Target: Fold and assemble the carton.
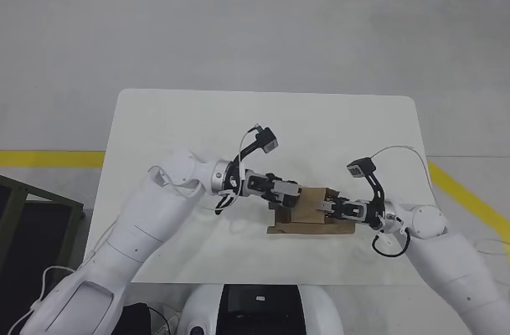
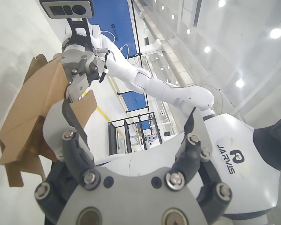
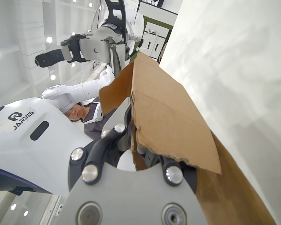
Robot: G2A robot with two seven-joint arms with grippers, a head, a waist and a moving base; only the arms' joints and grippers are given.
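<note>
Left claw [image 2: 129,106] gapes wide, 1 finger [image 2: 70,115] against a flap of the carton [image 1: 309,219]; right claw [image 2: 71,94] pinches the opposite end; the carton is held above the table [image 1: 196,126] between the 2; best keep that pinch firm while the left pushes a wall square; the front edge is nearer, so room lies farther back.

Brown cardboard carton [image 1: 309,213], part-folded, is held above the white table [image 1: 196,117] toward the robot's side, about midway across; walls partly raised; flaps loose and splayed; one flap edge ragged.
</note>
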